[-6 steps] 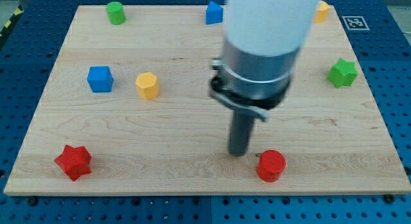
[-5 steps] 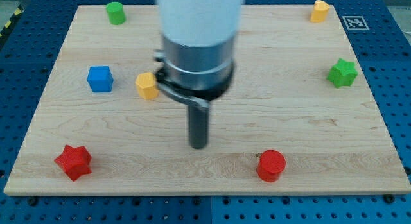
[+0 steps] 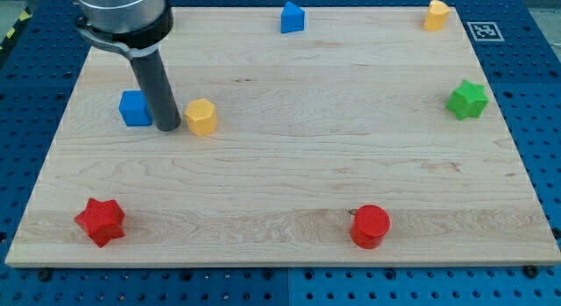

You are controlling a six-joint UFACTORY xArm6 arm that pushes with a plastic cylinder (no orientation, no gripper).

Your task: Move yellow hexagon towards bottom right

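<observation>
The yellow hexagon (image 3: 201,117), a matte plastic prism standing flat-faced and upright, sits left of centre on the pale wood-grain desk (image 3: 289,166). My tip (image 3: 166,128) rests just beside its left, between it and the blue cube (image 3: 134,109).

Robotics lab (blue pegboard bench (image 3: 535,104), wooden board (image 3: 289,183)).

The bench (image 3: 289,179) is pale, matt wood with visible grain, the yellow hexagon (image 3: 201,117) and red cylinder (image 3: 370,225) look like smooth matt plastic, and the dark rod ending in my tip (image 3: 166,128) has a dull, metal-like sheen.
</observation>
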